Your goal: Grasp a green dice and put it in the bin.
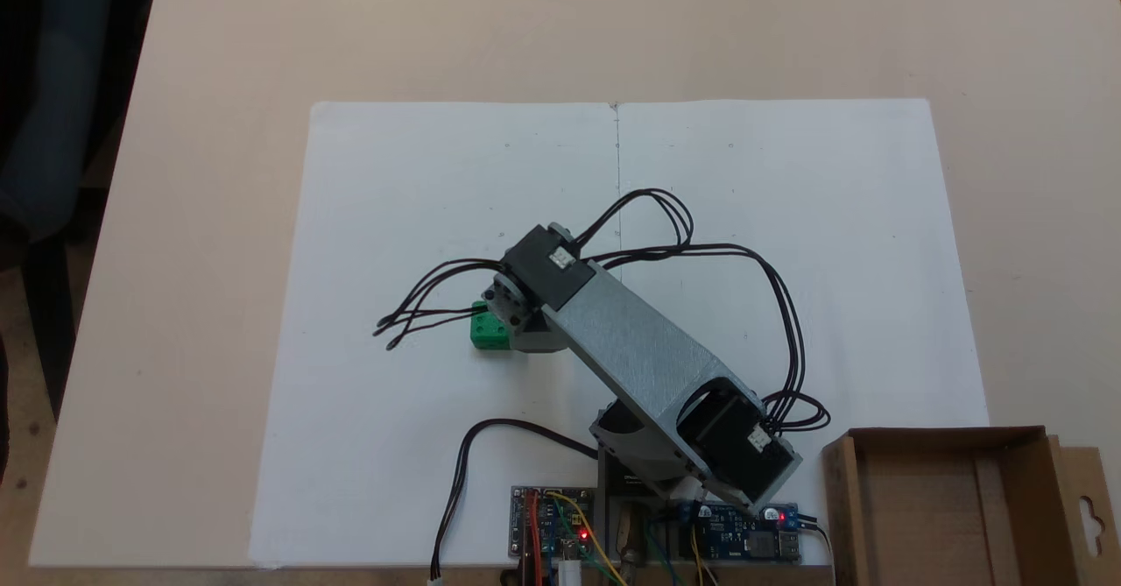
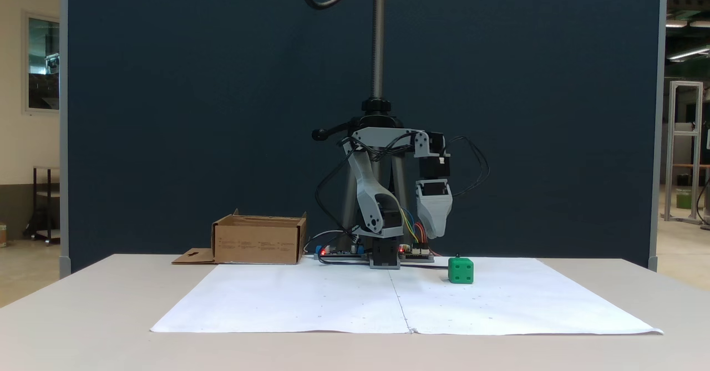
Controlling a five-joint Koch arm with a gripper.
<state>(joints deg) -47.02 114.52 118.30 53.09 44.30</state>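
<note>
The green dice rests on the white paper, partly under the arm's wrist in a fixed view from above. My gripper points straight down, its tip hanging a little above the table and just left of the dice in a fixed view from the front. Its jaws read as one tapered grey shape, so I cannot tell whether they are apart; nothing is held. The bin, a brown cardboard box, stands empty beside the arm's base, its flap with the hang-hole lying outward.
Two white paper sheets cover the middle of the beige table. Circuit boards and loose black cables lie by the arm's base. A tripod pole and a dark blue partition stand behind.
</note>
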